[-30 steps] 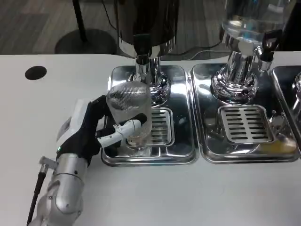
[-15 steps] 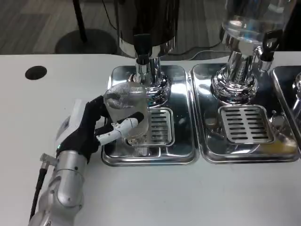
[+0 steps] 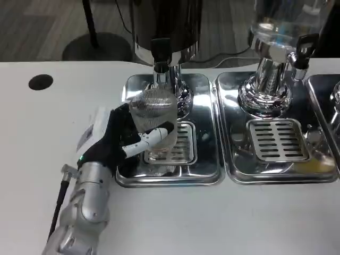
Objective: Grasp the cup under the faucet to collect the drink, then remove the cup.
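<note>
A clear ribbed plastic cup (image 3: 154,119) stands over the slotted grate of the left drip tray (image 3: 210,169), just in front of and below the black faucet (image 3: 161,52) of the dark steel dispenser (image 3: 166,21). My left hand (image 3: 114,139) grips the cup from its left side, the thumb wrapped across the front and the other fingers behind. The cup is tilted slightly. I cannot tell whether there is liquid in it.
A second dispenser with a clear tank (image 3: 276,32) stands on the right drip tray (image 3: 276,170), with its own grate (image 3: 277,139). A black round hole (image 3: 40,82) marks the table at far left. White tabletop lies in front of the trays.
My left hand and the cup have shifted right and a little forward, so the cup now sits nearer under the faucet. The forearm followed to the right.
</note>
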Robot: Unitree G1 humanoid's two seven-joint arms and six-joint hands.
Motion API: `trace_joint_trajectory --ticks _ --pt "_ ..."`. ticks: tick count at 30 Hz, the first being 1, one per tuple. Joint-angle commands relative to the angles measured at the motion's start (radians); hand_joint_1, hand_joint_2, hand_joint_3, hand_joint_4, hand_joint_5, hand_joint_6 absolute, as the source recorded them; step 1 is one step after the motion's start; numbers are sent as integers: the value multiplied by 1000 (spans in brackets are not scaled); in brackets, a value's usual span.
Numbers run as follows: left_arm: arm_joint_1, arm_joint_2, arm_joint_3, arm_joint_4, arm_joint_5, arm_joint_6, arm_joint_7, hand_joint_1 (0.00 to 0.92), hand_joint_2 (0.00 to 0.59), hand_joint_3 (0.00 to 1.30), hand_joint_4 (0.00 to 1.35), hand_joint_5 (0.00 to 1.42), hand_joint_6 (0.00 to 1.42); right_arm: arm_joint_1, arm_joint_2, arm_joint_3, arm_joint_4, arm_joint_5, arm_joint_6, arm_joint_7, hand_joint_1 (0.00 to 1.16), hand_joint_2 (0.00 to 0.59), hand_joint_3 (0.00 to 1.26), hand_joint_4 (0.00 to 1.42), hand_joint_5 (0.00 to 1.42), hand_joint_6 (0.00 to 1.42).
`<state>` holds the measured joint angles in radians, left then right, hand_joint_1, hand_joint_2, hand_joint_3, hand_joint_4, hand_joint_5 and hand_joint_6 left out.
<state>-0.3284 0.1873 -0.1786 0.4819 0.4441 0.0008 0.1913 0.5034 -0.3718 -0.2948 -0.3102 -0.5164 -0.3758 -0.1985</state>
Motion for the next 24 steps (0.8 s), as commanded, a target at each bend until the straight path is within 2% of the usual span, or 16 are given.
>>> trace_joint_trajectory --ticks 1,5,15,24 --pt "-19 -3 -10 19 9 10 10 474 243 442 518 385 328 3 0 -16 0 14 -14 5 652 457 174 194 107 62" --pt "-19 -3 -13 17 9 10 10 471 243 442 515 386 328 4 1 -15 -1 13 -14 5 652 457 179 198 108 62" --pt "-15 -5 -16 12 5 10 1 418 240 384 379 375 306 0 1 -17 -5 16 -14 7 652 457 183 203 108 62" --pt "-6 4 -10 2 -4 6 -10 350 167 291 287 364 299 5 3 -19 0 19 -21 3 653 461 183 204 108 62"
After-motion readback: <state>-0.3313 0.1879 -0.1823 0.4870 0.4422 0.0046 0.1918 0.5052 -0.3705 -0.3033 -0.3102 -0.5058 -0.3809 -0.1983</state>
